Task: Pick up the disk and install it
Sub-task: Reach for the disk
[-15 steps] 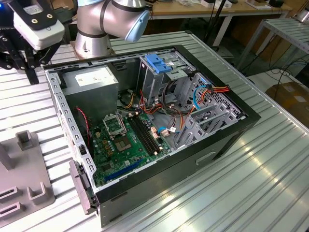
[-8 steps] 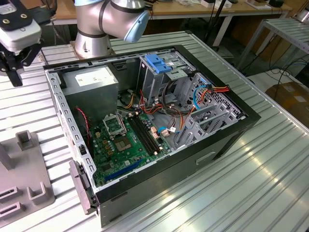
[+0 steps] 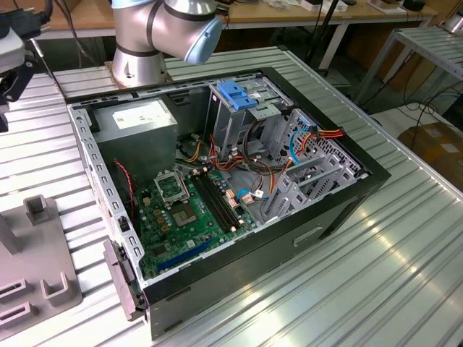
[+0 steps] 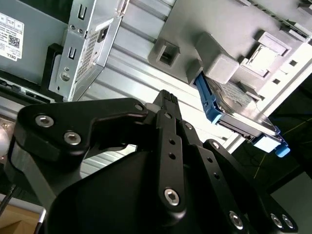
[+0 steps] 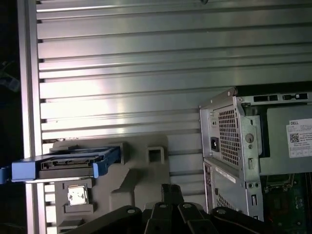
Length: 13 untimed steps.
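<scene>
Above the ribbed metal table (image 3: pixel 383 275), off to the side of the open computer case (image 3: pixel 289 249): gripper (image 5: pixel 171 189), clenched on nothing, black tips pressed together, well apart from the disk (image 5: pixel 66 165). Disk standing on edge in a slot of the grey holder (image 5: pixel 141 178), bright blue rails along its edges, grey metal body between them, one blue end jutting past the holder's side. Holder flat on the table, near the case's perforated rear corner, at the exterior view's near left. Behind the case, on the far side, silver and blue arm base (image 3: pixel 155 36). Inside the case: green motherboard (image 3: pixel 184 217), grey power supply (image 3: pixel 137 123), tall metal cage (image 3: pixel 231 126) topped by a blue latch (image 3: pixel 235 94), red and orange cables (image 3: pixel 322 134).
</scene>
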Each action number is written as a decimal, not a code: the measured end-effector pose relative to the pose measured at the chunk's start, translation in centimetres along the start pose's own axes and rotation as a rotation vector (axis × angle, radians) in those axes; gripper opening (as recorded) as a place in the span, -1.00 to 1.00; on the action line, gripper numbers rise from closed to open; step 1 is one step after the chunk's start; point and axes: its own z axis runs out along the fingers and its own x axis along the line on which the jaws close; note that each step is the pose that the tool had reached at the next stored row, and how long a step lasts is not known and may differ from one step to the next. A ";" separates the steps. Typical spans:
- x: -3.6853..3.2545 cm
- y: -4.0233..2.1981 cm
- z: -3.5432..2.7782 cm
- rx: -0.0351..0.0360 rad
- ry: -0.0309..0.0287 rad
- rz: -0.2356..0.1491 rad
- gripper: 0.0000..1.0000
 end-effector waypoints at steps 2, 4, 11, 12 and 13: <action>0.67 0.01 -0.02 0.0000 0.0004 0.000 -0.80; 1.41 0.03 -0.03 0.0000 0.0007 0.000 -0.80; 3.66 0.06 -0.08 0.0002 0.0024 0.000 -0.80; 3.94 0.06 -0.09 0.0003 0.0026 0.000 -0.80; 4.21 0.06 -0.09 0.0003 0.0027 0.000 -0.80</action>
